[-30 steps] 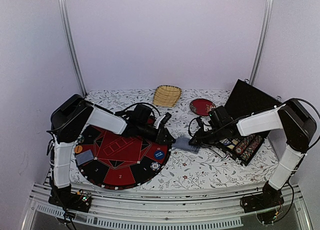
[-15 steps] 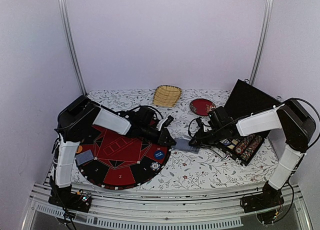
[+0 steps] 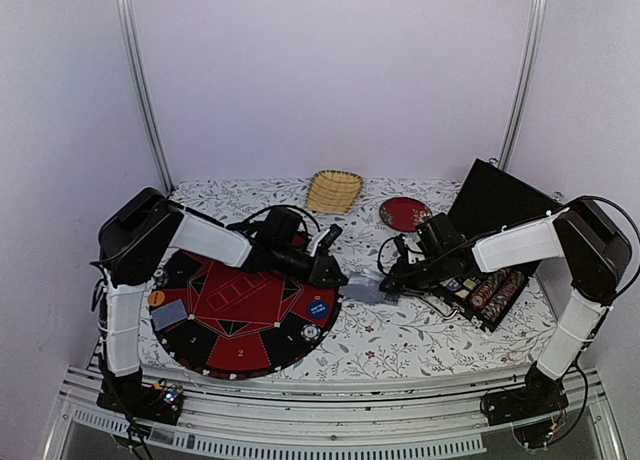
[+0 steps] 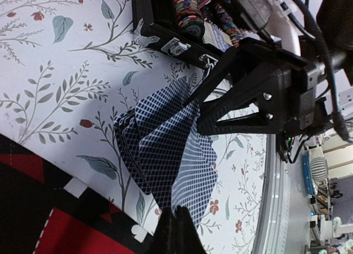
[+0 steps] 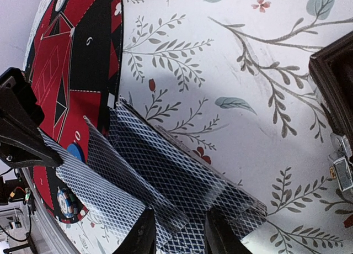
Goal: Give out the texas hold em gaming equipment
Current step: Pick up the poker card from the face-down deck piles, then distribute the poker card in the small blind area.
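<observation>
The left arm is stretching rightward, low across the round red-and-black felt poker mat (image 3: 240, 310). The right arm is reaching leftward from beside the open black case (image 3: 500, 205). The two wrists are nearly meeting just off the mat's right edge.

A white cloth printed with leaves and small red flowers (image 3: 420, 330) is covering the table, and pale lilac walls with metal posts are closing it in. A woven straw basket (image 3: 333, 190) and a round dark-red plate (image 3: 405, 213) are sitting at the back. A blue round chip (image 3: 318, 307), a dark striped chip (image 3: 311, 331), an orange chip (image 3: 156, 298) and a single blue-grey card (image 3: 168, 315) are lying on the mat.

The right gripper (image 5: 176, 232) is standing partly open, clamping a fanned stack of blue-grey cross-hatched playing cards (image 5: 187, 188) just above the cloth. The left gripper (image 4: 175, 232) is pinching fully closed on the edge of the top card (image 5: 88, 176), which is sticking out of the stack.
</observation>
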